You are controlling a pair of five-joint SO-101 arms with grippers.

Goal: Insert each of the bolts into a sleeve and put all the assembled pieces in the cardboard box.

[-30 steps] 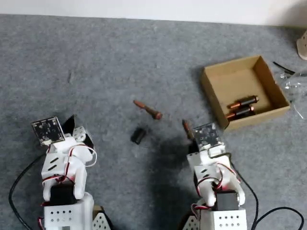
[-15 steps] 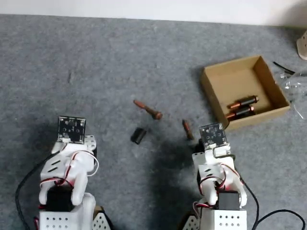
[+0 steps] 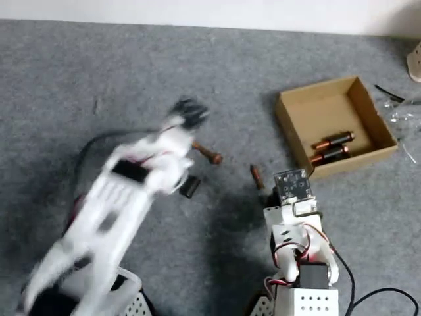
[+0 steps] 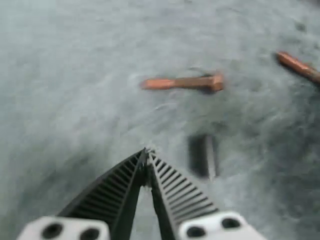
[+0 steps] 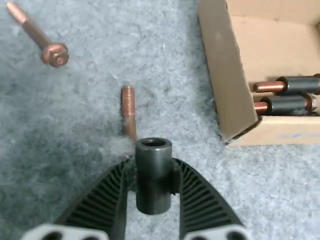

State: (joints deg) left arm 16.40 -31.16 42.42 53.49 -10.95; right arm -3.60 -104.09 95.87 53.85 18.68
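Note:
Two copper bolts lie loose on the grey carpet, one mid-table (image 3: pixel 207 153) (image 4: pixel 182 82) and one (image 3: pixel 256 176) (image 5: pixel 128 112) just ahead of my right gripper (image 5: pixel 152 175). That gripper is shut on a black sleeve (image 5: pixel 152 172), held upright near the box's front corner. A second black sleeve (image 3: pixel 191 187) (image 4: pixel 202 155) lies near the mid-table bolt. My left gripper (image 4: pixel 148 155) (image 3: pixel 189 108) is shut with nothing in it and hovers beside that bolt and sleeve. The cardboard box (image 3: pixel 293 125) (image 5: pixel 220 75) holds two assembled pieces (image 3: pixel 332 148) (image 5: pixel 285 95).
Clear plastic bits and thin cables (image 3: pixel 398 108) lie right of the box, and a pale object (image 3: pixel 414 62) sits at the far right edge. The left arm (image 3: pixel 125 191) stretches diagonally across the left half of the carpet.
The left arm has swung fast from its folded pose at the near edge out towards the mid-table bolt and sleeve. The right arm has barely moved with its sleeve.

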